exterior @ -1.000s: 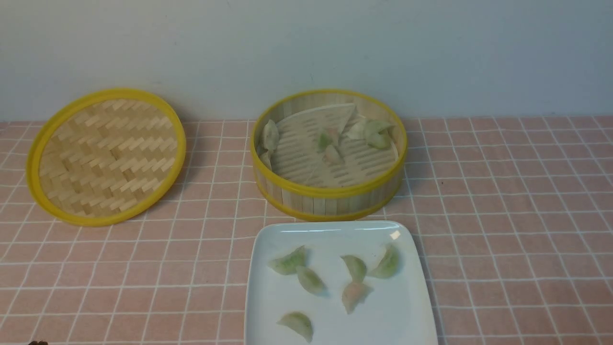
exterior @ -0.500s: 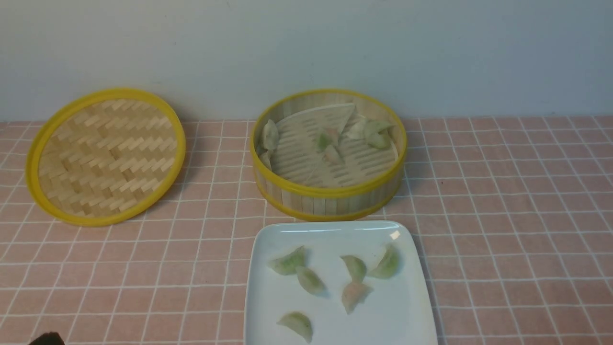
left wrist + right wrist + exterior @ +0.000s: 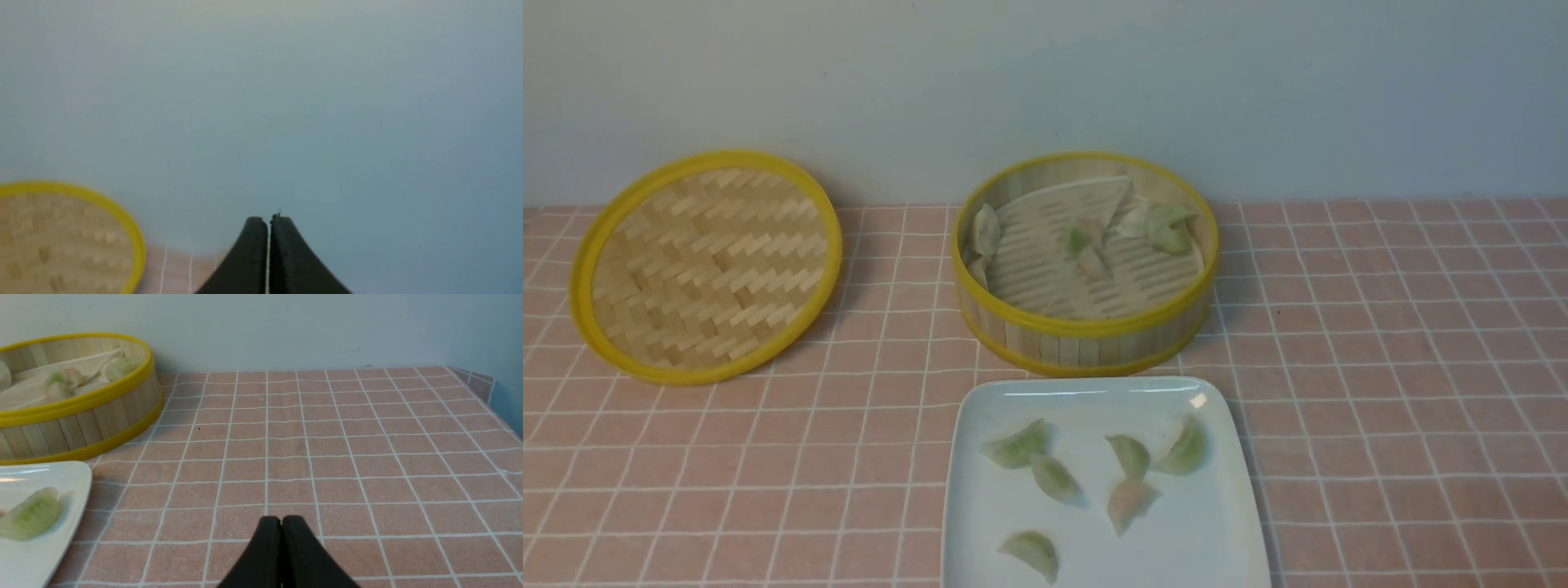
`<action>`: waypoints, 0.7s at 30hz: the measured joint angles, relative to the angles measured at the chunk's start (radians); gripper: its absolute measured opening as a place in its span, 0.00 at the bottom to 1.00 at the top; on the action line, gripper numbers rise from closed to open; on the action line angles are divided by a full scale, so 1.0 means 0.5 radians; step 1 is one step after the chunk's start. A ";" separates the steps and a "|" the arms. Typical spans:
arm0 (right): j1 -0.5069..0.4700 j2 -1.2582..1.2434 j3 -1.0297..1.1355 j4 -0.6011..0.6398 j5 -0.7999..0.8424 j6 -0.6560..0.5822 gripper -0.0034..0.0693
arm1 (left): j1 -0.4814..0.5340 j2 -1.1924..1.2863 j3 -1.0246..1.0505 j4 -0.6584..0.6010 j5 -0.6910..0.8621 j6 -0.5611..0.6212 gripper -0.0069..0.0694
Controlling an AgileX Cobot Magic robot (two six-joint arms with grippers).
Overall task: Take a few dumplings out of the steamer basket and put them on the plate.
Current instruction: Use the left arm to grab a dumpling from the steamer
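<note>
Front view shows you six dumplings (image 3: 1129,454) lying apart on the plate (image 3: 1094,390), which sits just in front of the steamer basket (image 3: 1086,343), and several more are inside that basket, spread over its left, middle and right. Left of the basket, well apart, a woven lid (image 3: 707,265) rests on the pink checked table (image 3: 1405,367). In the wrist views the left gripper (image 3: 269,222) and the right gripper (image 3: 281,522) each have the jaws pressed together with nothing between, the right one over the table beside the plate.
</note>
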 joint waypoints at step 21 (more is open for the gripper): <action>0.000 0.000 0.000 0.000 0.000 0.000 0.03 | -0.611 2.892 -2.425 0.811 1.615 0.116 0.08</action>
